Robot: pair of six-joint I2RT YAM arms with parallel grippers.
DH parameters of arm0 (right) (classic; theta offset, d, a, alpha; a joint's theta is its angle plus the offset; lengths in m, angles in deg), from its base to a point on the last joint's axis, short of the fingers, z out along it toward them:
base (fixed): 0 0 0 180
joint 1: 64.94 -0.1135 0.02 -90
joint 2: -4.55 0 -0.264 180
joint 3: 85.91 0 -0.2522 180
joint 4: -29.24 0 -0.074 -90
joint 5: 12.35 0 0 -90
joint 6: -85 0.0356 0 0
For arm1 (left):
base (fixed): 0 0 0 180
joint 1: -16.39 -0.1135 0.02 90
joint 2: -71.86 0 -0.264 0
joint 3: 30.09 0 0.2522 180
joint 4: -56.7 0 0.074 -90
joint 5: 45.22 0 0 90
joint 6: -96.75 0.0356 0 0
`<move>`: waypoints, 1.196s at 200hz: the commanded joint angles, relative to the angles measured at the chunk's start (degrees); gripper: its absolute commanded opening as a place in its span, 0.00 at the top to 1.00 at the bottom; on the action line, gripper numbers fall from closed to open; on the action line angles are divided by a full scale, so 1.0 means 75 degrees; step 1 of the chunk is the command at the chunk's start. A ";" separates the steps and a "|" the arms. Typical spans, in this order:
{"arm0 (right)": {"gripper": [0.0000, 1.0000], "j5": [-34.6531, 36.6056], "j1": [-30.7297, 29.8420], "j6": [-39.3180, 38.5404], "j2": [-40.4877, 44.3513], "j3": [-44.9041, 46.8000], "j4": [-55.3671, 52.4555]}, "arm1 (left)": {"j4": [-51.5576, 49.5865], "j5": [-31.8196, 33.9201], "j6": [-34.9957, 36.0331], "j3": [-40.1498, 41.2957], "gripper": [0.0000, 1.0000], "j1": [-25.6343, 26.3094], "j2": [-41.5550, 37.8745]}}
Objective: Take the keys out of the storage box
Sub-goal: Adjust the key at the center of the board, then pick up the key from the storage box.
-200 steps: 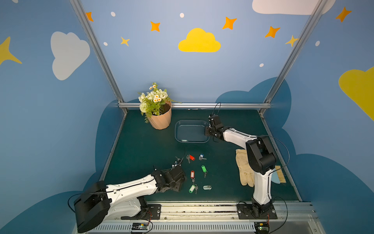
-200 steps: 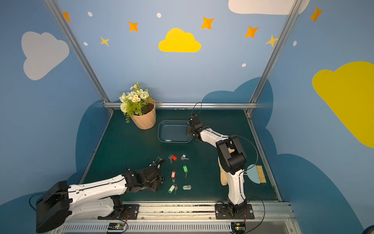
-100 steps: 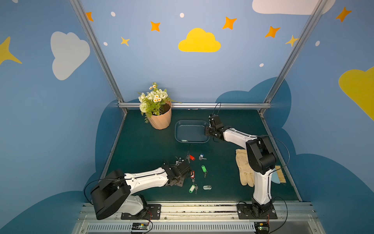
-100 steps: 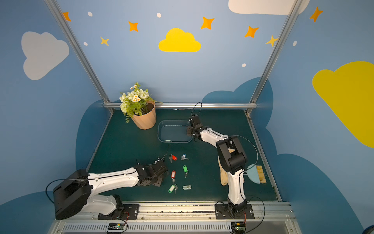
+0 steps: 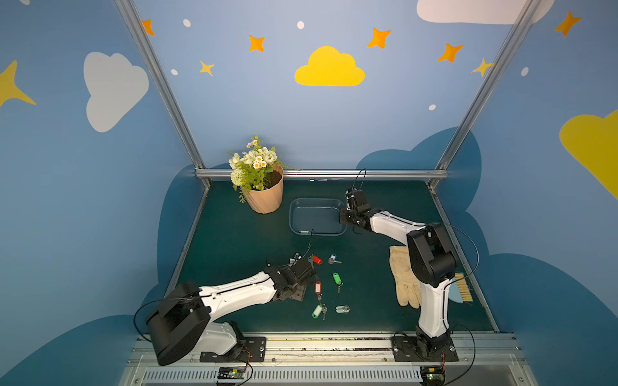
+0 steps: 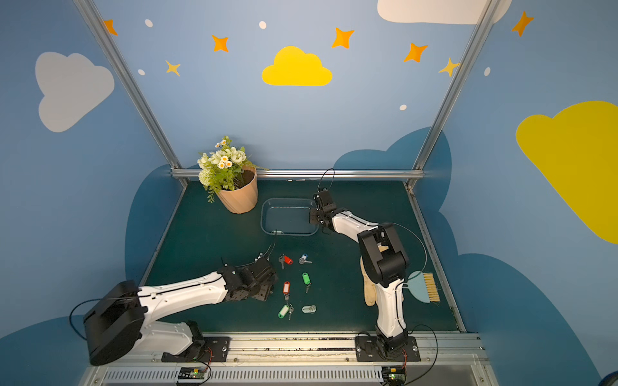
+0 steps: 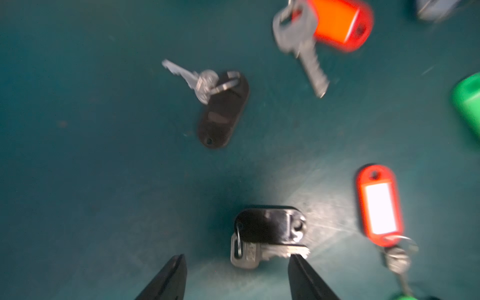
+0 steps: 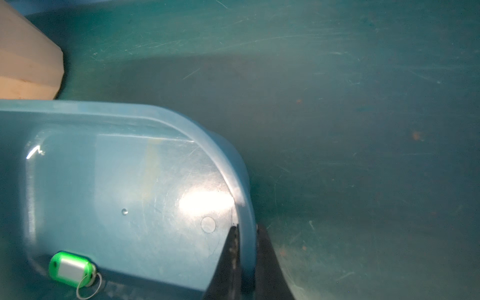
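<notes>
Keys (image 5: pixel 317 287) mostly out; green-tagged one (image 8: pixel 71 270) hugging box (image 8: pixel 130 111) wall, easy to fumble. Right gripper (image 8: pixel 247 228) clamping box rim, left gripper (image 7: pixel 236 257) spread, empty.

- Top views: you look down from high above the table's (image 5: pixel 234 234) front edge, facing its back edge. Both top views take in the whole table, nearly alike.
- Left wrist view: close over the table's front half, facing down on the keys (image 7: pixel 270 231); both top views show some of them.
- Right wrist view: very close, over a corner of the storage box (image 8: pixel 168 117) near the back edge, seen whole in both top views.
</notes>
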 commanded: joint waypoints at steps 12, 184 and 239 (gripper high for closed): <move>1.00 0.0001 0.0017 -0.0218 0.0355 0.0870 0.0979 | -0.0341 -0.0197 0.0453 -0.0423 0.00 -0.0480 -0.1637; 1.00 0.1207 -0.0670 -0.1672 0.0458 0.3653 0.8414 | 0.0187 -0.0125 0.1605 -0.4800 0.21 -0.2051 0.3948; 1.00 0.0506 -0.0596 -0.1540 0.0548 0.3708 0.8108 | -0.0067 0.0926 0.1932 -0.6298 0.26 -0.1950 0.5828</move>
